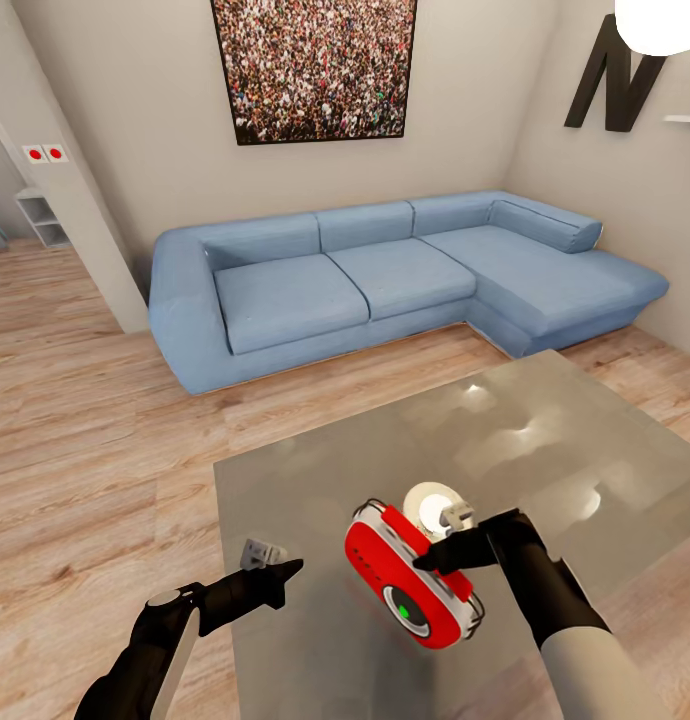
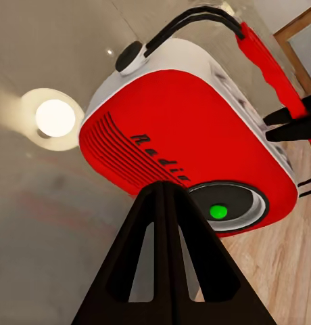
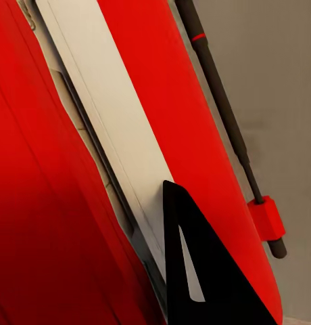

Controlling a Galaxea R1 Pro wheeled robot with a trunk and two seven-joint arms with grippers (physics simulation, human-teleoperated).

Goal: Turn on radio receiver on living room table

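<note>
Bright, even light; lamp (image 1: 663, 22) glare reflected on glossy table (image 1: 545, 440); imgs sharp.

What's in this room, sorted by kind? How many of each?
Sofa: 1
Table: 1
Radio receiver: 1
Framed crowd photo: 1
Pendant lamp: 1
Wall letter N: 1
Total: 6

Beige walls (image 1: 135, 120), light wood plank floor (image 1: 85, 420) across left and middle of frame. Blue L-shaped sofa (image 1: 385, 280) dead center, chaise end running right. Big framed crowd photo (image 1: 315, 65) top center above it. Black letter N (image 1: 615, 75) on wall upper right, white pendant lamp (image 1: 665, 22) glowing in top right corner. Small white shelf unit (image 1: 40, 215) past doorway, far left.
</note>
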